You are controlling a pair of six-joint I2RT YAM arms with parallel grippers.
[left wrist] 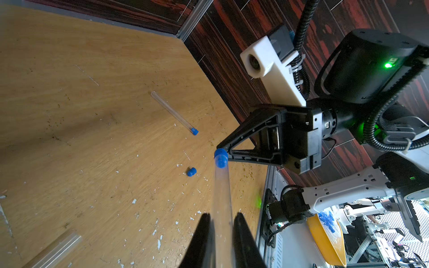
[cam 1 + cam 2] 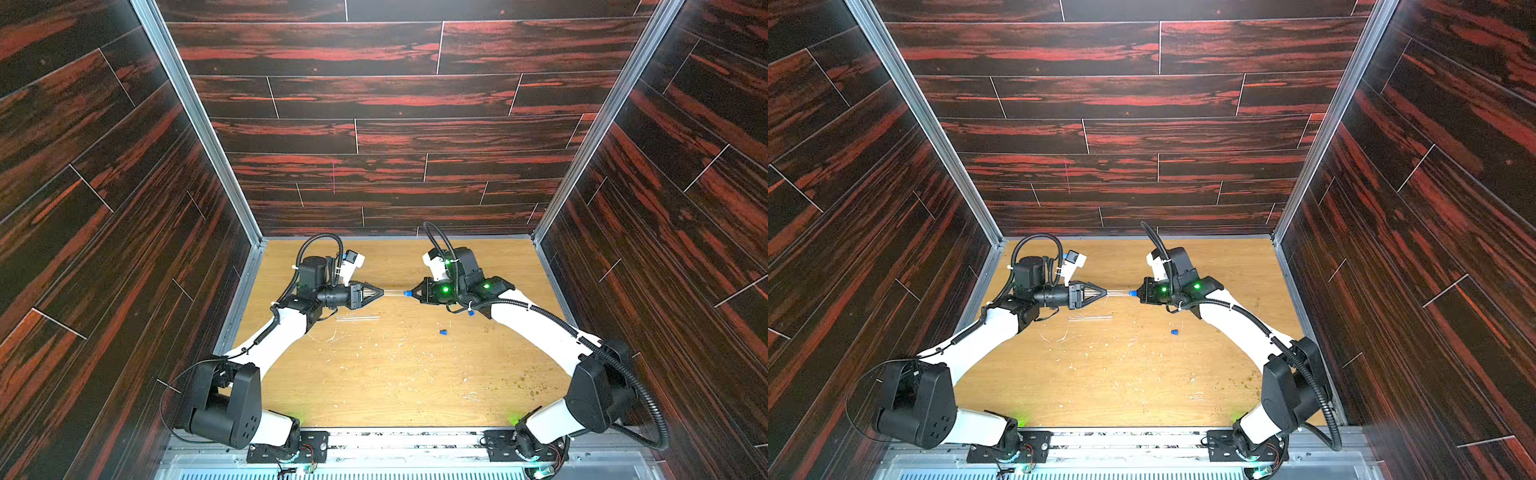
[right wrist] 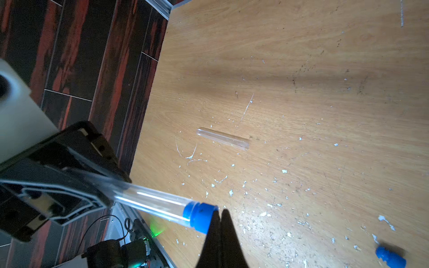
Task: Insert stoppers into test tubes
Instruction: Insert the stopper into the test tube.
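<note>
The stopper (image 3: 200, 217) sat partly in the mouth of the test tube (image 3: 153, 201), held level in mid-air. Left gripper (image 2: 380, 293) was clamped on the tube; right gripper (image 3: 219, 212), closed and empty, butted the stopper's end. Advised: push straight along the tube's axis, gently.

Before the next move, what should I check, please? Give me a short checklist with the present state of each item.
1. Left claw shut on the held tube: ok.
2. Blue stopper in the held tube's mouth: ok.
3. That stopper pushed fully home: cannot tell.
4. Right claw shut, tips against that stopper: ok.
5. Empty tube lying free on the table: ok.
6. Loose stopper on the table, apart from the empty tube: ok.
</note>
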